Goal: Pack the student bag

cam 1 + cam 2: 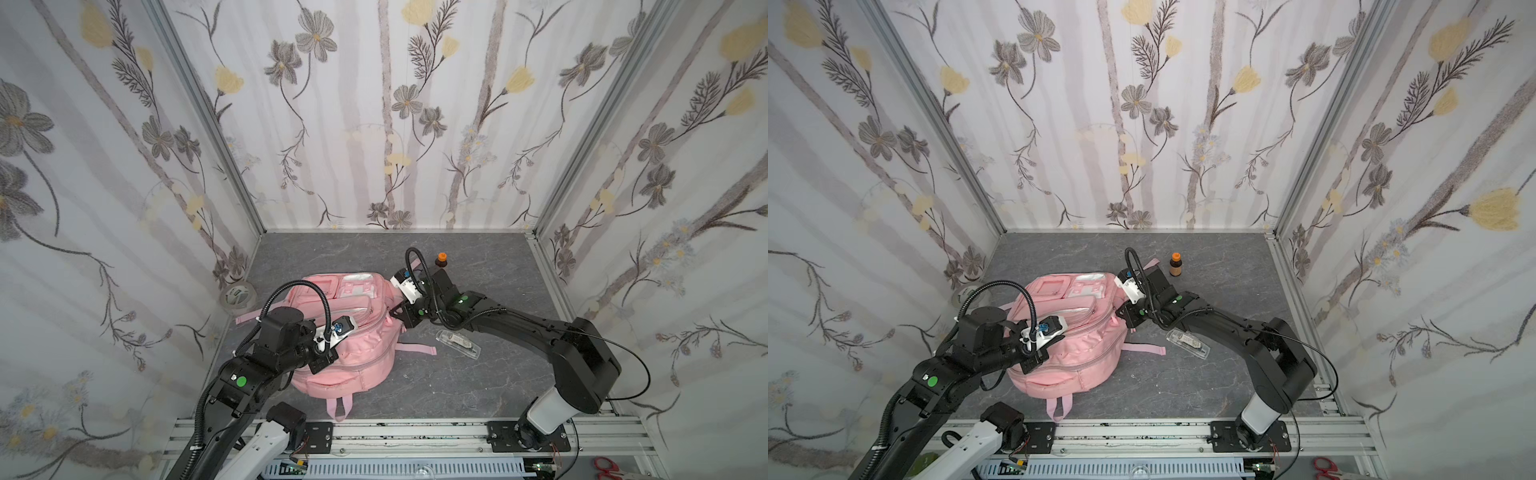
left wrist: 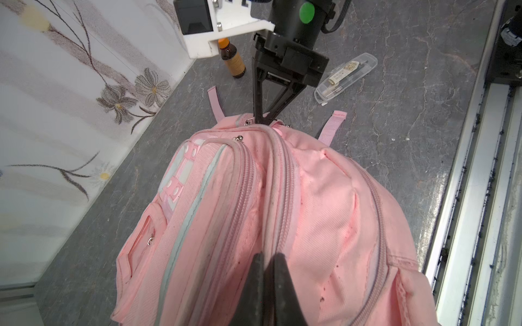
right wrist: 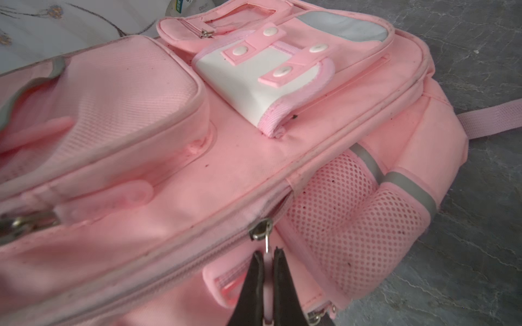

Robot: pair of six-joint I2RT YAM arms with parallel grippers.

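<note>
Unzipping of the student bag (image 1: 365, 357), laid front-up on the grey tabletop (image 1: 478, 386), is judged to be in hand. Its pink zipper pull tab (image 3: 267, 268), beside the bag's mesh pocket (image 3: 347, 225), is pinched by the right gripper (image 3: 267, 252). A zipper seam of the bag is clamped between the pressed-together jaws of the left gripper (image 2: 268, 256). Next, a steady pull along the zipper track is called for, the bag being braced.

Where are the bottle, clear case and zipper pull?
bottle (image 1: 1176, 269): in a top view, brown body.
clear case (image 1: 1187, 344): in a top view, its middle.
zipper pull (image 3: 267, 279): right wrist view, pink tab.
</note>
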